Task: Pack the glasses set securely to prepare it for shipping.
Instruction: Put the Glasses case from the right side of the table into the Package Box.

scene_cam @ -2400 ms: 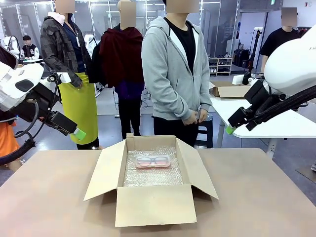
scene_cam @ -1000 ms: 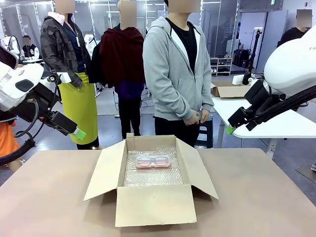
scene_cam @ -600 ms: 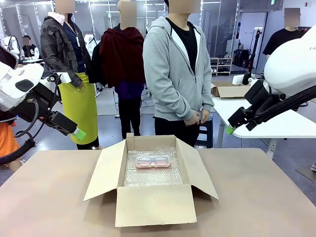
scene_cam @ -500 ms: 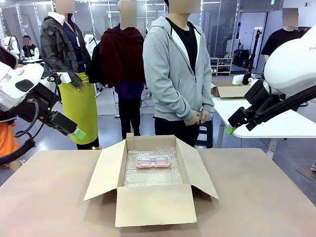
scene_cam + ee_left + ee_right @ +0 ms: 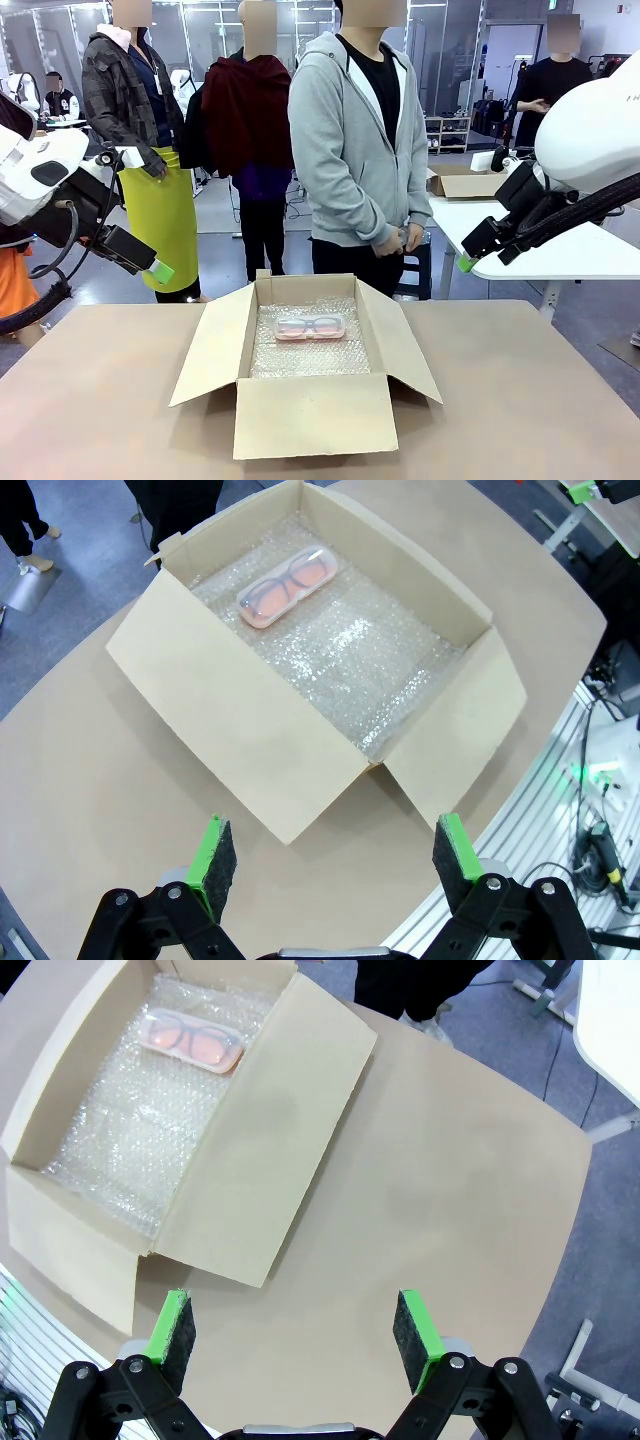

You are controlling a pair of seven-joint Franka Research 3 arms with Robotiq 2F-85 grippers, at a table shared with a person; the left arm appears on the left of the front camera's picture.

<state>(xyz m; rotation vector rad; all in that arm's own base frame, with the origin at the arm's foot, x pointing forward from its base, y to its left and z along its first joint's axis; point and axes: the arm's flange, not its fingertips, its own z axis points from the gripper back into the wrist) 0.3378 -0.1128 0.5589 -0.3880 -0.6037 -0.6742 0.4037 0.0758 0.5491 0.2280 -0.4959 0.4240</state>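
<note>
A translucent pink glasses case [image 5: 310, 326] with dark-rimmed glasses inside lies on bubble wrap [image 5: 308, 354] at the far end of an open brown cardboard box [image 5: 310, 412]. The same pink case [image 5: 285, 584] shows in the left wrist view and, as the pink case [image 5: 192, 1044], in the right wrist view. My left gripper [image 5: 333, 850] hangs open high above the table's left side, seen in the front view as the left gripper [image 5: 160, 268]. My right gripper [image 5: 294, 1332] hangs open high on the right, right gripper [image 5: 465, 262]. Neither touches anything.
The box's flaps [image 5: 214, 346] spread outward over the tan table [image 5: 520, 400]. A person in a grey hoodie [image 5: 352, 150] stands at the far edge with hands clasped. Other people stand behind. A white table [image 5: 520, 220] with another box is at the right.
</note>
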